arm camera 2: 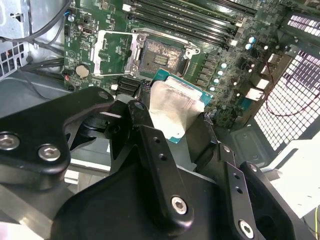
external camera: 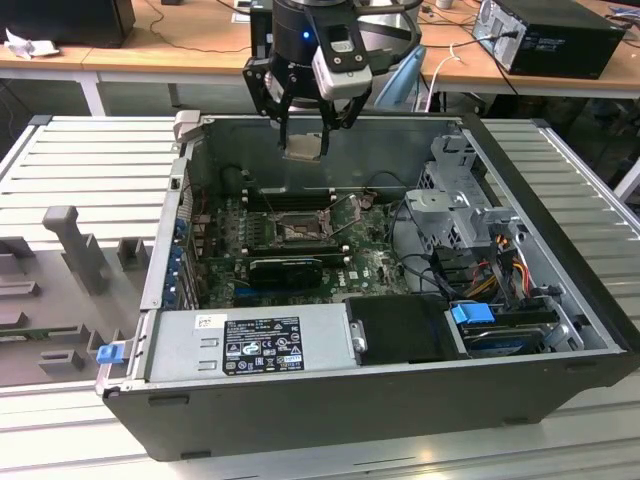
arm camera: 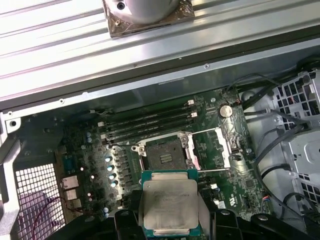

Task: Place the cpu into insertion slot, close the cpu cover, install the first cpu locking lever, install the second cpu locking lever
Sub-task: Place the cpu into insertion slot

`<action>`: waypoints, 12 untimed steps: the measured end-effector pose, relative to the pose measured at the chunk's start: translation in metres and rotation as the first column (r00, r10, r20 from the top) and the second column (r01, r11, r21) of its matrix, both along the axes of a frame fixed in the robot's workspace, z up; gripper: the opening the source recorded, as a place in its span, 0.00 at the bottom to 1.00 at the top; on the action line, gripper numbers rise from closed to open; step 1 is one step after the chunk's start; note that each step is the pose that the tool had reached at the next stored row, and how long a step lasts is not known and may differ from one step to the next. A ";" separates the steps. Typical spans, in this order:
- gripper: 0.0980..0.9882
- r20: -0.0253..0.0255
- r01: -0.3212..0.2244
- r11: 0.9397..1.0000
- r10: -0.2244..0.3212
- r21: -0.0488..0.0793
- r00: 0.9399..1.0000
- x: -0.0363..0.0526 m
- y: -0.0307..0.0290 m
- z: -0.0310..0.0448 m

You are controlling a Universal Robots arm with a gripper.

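Above one open computer case (external camera: 350,410), jaws clamped on one cpu (external camera: 303,147), one uncovered insertion slot (external camera: 298,228) below.

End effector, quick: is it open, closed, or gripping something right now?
End effector: closed on the cpu, held in the air, clear of the insertion slot.

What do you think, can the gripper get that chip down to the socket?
Probably yes: the gripper holds the cpu high, the insertion slot lies bare, its cpu cover swung open, and nothing stands between them.
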State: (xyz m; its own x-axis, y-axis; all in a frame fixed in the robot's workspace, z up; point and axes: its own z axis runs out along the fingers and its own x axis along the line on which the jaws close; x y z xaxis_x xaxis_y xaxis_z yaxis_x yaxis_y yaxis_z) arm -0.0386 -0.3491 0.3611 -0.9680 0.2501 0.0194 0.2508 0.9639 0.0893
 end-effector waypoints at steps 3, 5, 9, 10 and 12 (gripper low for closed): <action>0.48 0.000 0.025 1.000 -0.025 0.000 1.000 0.0000 0.0000 0.0000; 0.48 0.000 0.031 1.000 -0.031 0.000 1.000 0.0000 0.0000 -0.0003; 0.48 -0.001 0.033 0.999 -0.033 0.000 0.999 0.0002 -0.0001 -0.0018; 0.48 -0.001 0.033 0.999 -0.033 0.000 0.999 0.0002 -0.0001 -0.0022; 0.48 -0.002 0.035 0.999 -0.035 0.000 0.999 0.0003 -0.0001 -0.0027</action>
